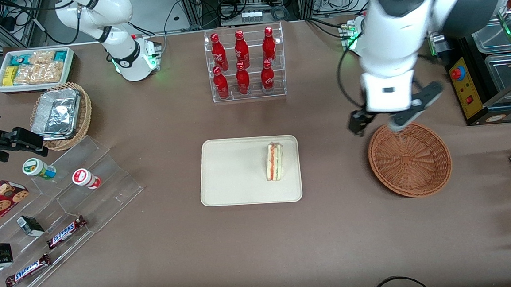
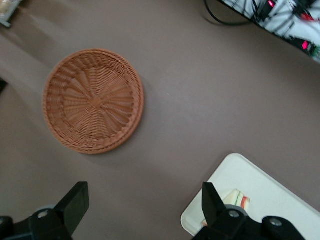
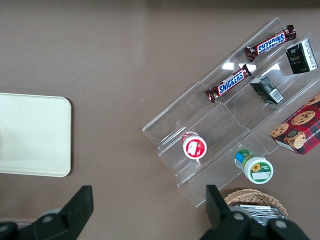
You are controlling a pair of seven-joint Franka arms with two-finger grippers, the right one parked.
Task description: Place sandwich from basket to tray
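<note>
Spread claw (image 1: 377,125) hangs above my brown table (image 1: 177,237); one sandwich (image 1: 274,161), one tray (image 1: 230,171), one empty basket (image 1: 410,159), six bottles (image 1: 242,64).

The sandwich (image 1: 275,162) lies on the tray (image 1: 231,185), at its end nearest the basket (image 1: 410,159). The gripper (image 1: 376,125), fingers apart, hangs above the basket's rim, seemingly toward the tray.
</note>
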